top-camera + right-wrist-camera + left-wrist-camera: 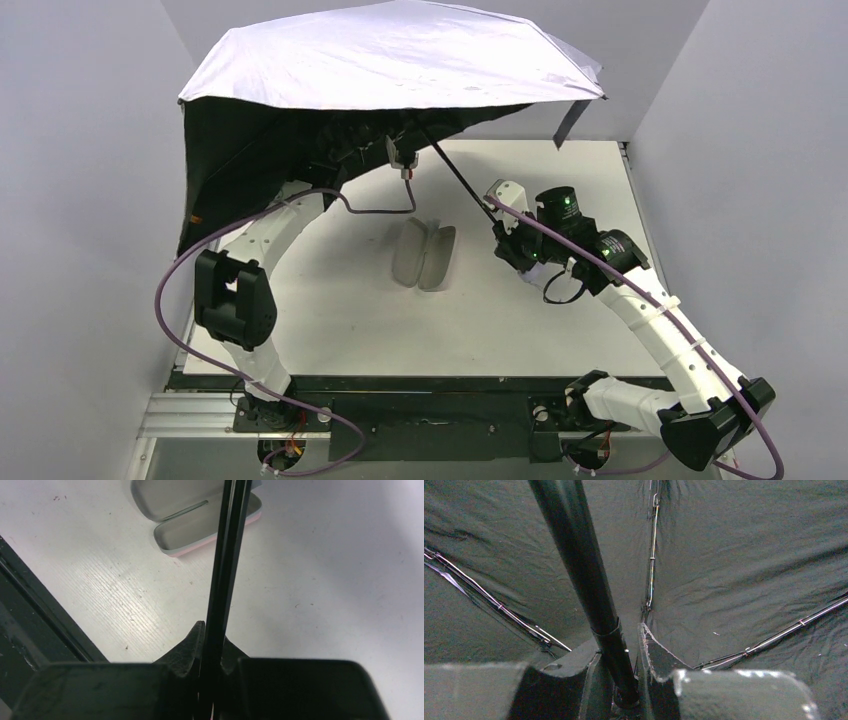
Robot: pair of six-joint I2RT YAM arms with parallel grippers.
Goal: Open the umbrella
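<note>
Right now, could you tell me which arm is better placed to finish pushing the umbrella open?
Probably the left: the left claw sits around the black shaft right up under the spread canopy, where a final upward push would act. The right claw is clamped lower on the shaft, steadying it.

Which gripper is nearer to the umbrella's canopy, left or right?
Left. The left gripper is up under the canopy, around the shaft near the ribs. The right gripper is shut on the shaft lower down, outside the canopy.
</note>
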